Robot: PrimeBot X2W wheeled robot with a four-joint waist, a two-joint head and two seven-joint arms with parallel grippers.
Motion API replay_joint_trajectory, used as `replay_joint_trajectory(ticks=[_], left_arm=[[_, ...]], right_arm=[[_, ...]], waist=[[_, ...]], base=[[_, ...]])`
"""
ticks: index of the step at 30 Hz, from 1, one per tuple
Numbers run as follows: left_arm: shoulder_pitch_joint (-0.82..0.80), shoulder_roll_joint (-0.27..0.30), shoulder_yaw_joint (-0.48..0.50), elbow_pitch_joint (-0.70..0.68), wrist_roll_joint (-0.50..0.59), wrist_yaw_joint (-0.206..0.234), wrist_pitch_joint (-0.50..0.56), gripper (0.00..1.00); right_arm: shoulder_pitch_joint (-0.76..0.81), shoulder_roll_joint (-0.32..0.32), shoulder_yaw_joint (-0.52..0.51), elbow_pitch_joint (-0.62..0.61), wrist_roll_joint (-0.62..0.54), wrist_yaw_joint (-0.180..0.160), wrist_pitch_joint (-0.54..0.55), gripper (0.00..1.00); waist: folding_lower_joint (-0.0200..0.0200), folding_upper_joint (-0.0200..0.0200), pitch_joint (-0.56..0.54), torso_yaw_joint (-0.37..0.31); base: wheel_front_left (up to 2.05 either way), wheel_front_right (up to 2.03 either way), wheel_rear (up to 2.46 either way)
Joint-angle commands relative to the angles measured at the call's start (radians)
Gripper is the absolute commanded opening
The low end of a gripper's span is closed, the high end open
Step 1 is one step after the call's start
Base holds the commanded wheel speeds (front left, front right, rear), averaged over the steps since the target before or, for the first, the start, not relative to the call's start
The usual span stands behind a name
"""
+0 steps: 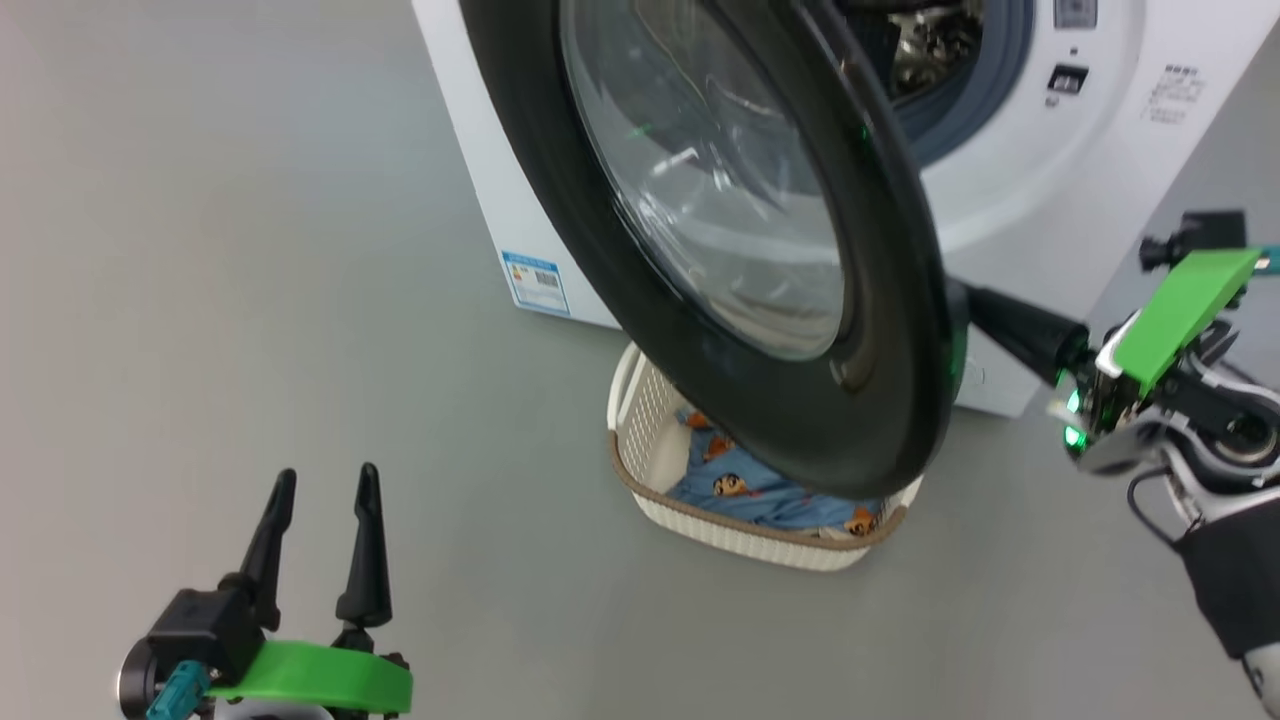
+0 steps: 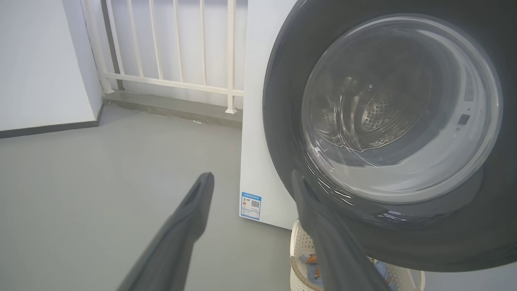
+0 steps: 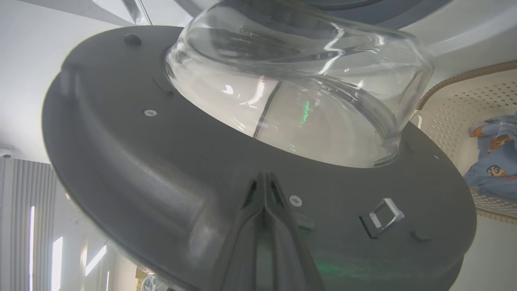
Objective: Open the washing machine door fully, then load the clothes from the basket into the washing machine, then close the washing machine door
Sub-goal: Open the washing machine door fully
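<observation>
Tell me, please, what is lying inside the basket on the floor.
Light blue clothes with small cartoon faces lie in the basket. The open door covers its far side in the head view, so how full it is cannot be seen.

The door (image 1: 720,250) hides much of the basket (image 1: 640,420) below it; the door's own top is cut off.

My head camera looks down on door (image 1: 720,220) and basket (image 1: 645,430); both wrist cameras share the door, left outside, right close inside.
</observation>
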Motion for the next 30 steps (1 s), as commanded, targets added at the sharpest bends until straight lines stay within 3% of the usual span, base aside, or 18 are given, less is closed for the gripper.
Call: replay_joint_trajectory(ticks=[1,23,30], left_arm=[[0.0,0.019,0.033,-0.016,0.014,-0.005,-0.006,1.0],[0.045,0.025,0.059,-0.004,0.037,-0.006,-0.006,1.0],[0.054,0.028,0.089,-0.02,0.04,-0.006,-0.006,1.0]], right_arm=[[0.024,0.012,0.008,-0.034,0.011,0.009,0.02,0.0],[0.168,0.116,-0.05,-0.041,0.03,0.009,0.125,0.0],[0.157,0.157,-0.042,-0.038,0.017,0.009,0.169,0.0]], waist=[[-0.0001,0.0,-0.049,0.029],[-0.0001,0.0,-0.125,0.198],[-0.0001,0.0,-0.113,0.207]], base=[[0.0,0.0,0.0],[0.0,0.0,0.0],[0.0,0.0,0.0]])
